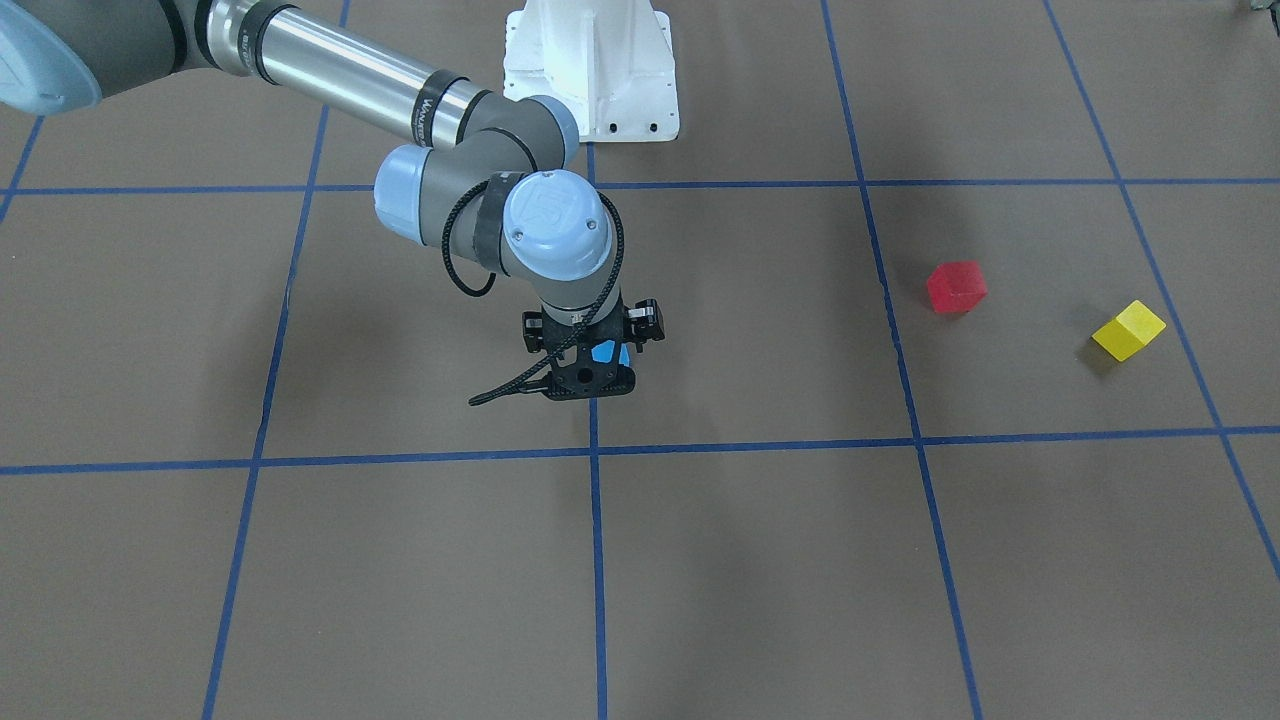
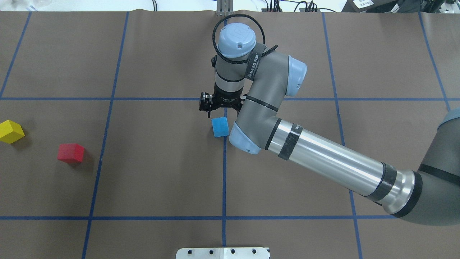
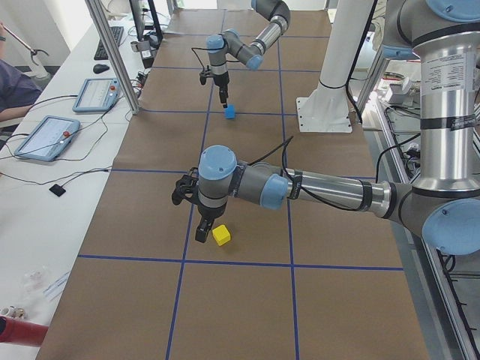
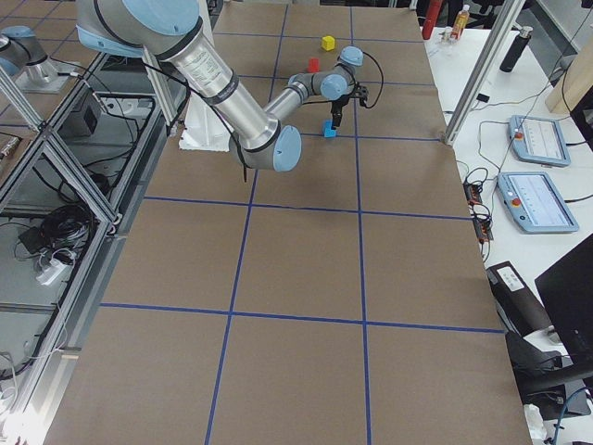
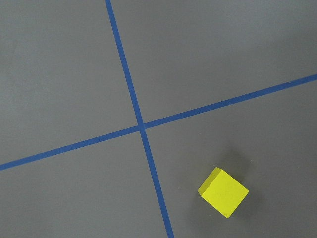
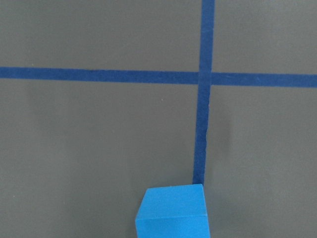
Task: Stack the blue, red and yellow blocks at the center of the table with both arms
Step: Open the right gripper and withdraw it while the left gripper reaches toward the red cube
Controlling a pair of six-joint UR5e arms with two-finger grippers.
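The blue block (image 2: 220,126) rests on the table by the centre grid crossing, free of any grip; it also shows at the bottom edge of the right wrist view (image 6: 172,210). My right gripper (image 2: 221,112) hovers just above and slightly beyond it, and its jaws look open and empty. The red block (image 2: 70,152) and the yellow block (image 2: 10,131) lie apart on the robot's left side of the table. My left gripper (image 3: 201,231) shows only in the exterior left view, close beside the yellow block (image 3: 220,235); I cannot tell whether it is open or closed. The left wrist view shows the yellow block (image 5: 223,192) below.
Blue tape lines (image 2: 224,180) divide the brown table into a grid. The white robot base (image 1: 590,70) stands at the robot's edge. Operator tablets (image 3: 45,135) lie on a side bench beyond the table.
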